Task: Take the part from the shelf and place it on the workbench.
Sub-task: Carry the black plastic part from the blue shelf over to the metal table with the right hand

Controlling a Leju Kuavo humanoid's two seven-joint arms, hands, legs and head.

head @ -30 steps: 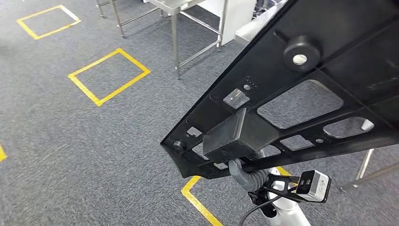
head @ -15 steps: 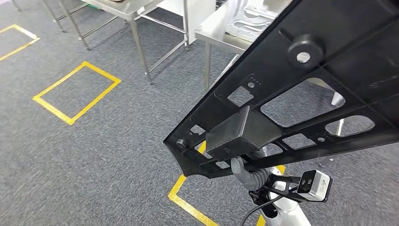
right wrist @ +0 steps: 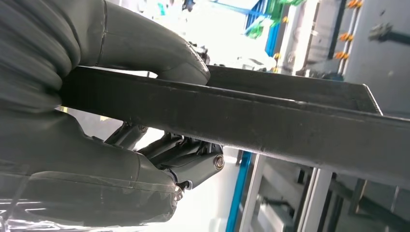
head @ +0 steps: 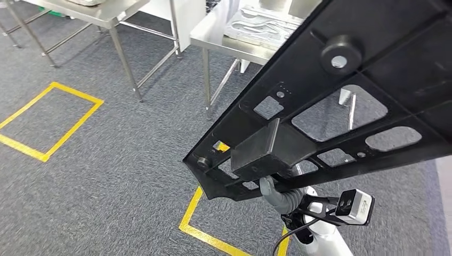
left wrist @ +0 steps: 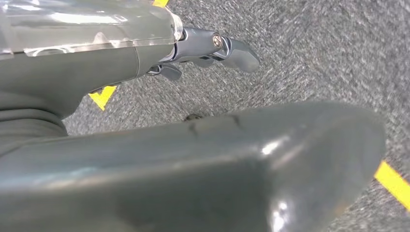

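Floor: grey carpet (head: 96, 176) covers the ground. Yellow tape squares (head: 50, 120) are stuck on it, one at the left of the head view and one at the bottom middle.

Room: metal tables stand at the top of the head view. The workbench (head: 229, 40) is at the top middle, on thin metal legs. A pale moulded piece (head: 261, 24) lies on it. Another steel table (head: 90, 10) stands at the upper left.

Part: the big black part (head: 341, 106) is flat with many holes cut in it. It runs from the lower middle of the head view up to the upper right. It is up in the air, in front of the workbench and not on it. A round knob (head: 338, 55) and a boxy block (head: 269, 149) stick out of it.

My right hand: my right hand (right wrist: 96, 111) holds the part by its thin edge, thumb on one side and dark fingers (right wrist: 188, 162) on the other.

My left hand: my left hand (left wrist: 203, 46) hangs over the carpet. It holds nothing, and its fingers look loosely spread.

Head view only: the tables, the tape squares and the whole shape of the part.

Right wrist view only: my grip up close, and blurry blue and grey frames (right wrist: 270, 193) behind it.

Left wrist view only: my left hand, with carpet and bits of yellow tape below.
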